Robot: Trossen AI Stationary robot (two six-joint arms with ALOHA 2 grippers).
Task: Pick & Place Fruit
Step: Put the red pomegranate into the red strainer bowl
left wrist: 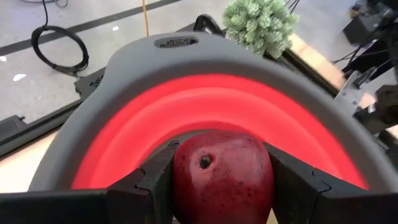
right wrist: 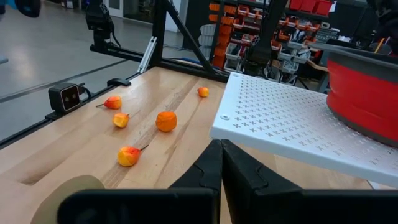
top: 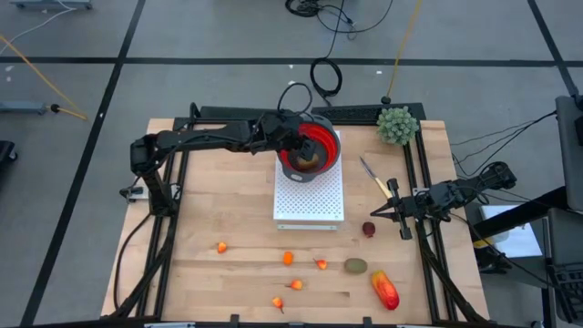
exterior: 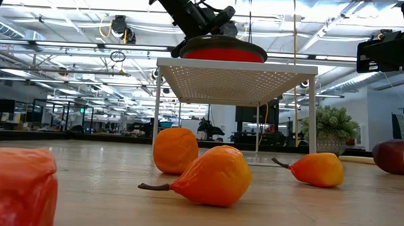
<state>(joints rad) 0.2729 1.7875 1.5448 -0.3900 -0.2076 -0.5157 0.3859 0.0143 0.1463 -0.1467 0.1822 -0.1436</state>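
My left gripper [left wrist: 221, 186] reaches over the red bowl with the grey rim [top: 314, 146] and is shut on a dark-red ball fruit [left wrist: 221, 177]. The bowl stands on the white perforated stand [top: 310, 196]. My right gripper [right wrist: 221, 163] is shut and empty. It hovers by the table's right side [top: 401, 214], near another dark-red ball [top: 368, 230]. On the near part of the table lie small orange pieces [top: 288, 258], a brown-green oval [top: 355, 266] and the red-orange oblong [top: 384, 290]. My left gripper pinches the dark-red ball between its two fingers [left wrist: 155, 180], one on each opposite side [left wrist: 183, 180]. It holds the ball above the bowl's red inside [left wrist: 205, 112], coming from above. Whether the ball's underside touches the bowl is hidden by the ball itself.
A green spiky ball plant [top: 397, 125] sits at the far right corner. A yellow-handled knife [top: 373, 178] lies between the stand and my right arm. In the low view the stand's thin legs [exterior: 311, 115] rise behind the orange pieces [exterior: 209, 176].
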